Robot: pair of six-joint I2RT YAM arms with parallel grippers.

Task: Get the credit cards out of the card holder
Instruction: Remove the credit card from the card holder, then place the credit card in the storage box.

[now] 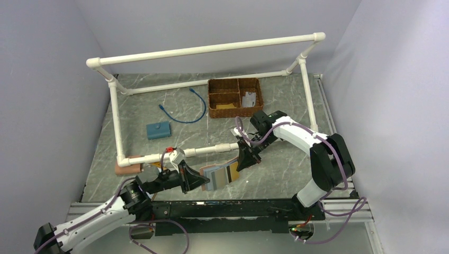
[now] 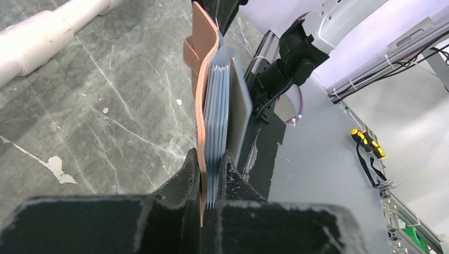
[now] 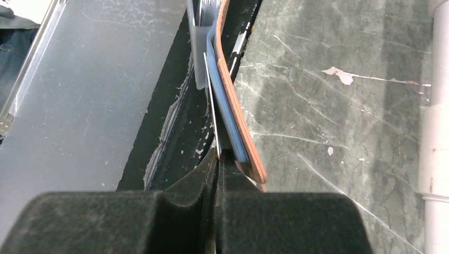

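The card holder (image 1: 214, 175), reddish-brown leather with grey-blue lining, is held open above the table's near edge. My left gripper (image 1: 200, 180) is shut on its left end. In the left wrist view the jaws (image 2: 212, 165) clamp the leather (image 2: 204, 74) and the blue pockets (image 2: 217, 106). A yellowish-tan credit card (image 1: 233, 172) sticks out of its right end. My right gripper (image 1: 245, 160) is shut on that card. In the right wrist view the card's thin edge (image 3: 211, 106) runs into the closed jaws (image 3: 218, 154), beside the card holder (image 3: 237, 119).
A wicker basket (image 1: 234, 98) stands at the back centre. A blue wallet (image 1: 158, 129) and a blue cable (image 1: 185, 108) lie left of it. A white pipe frame (image 1: 212, 50) spans the table, with a pink block (image 1: 127, 165) at its near-left foot.
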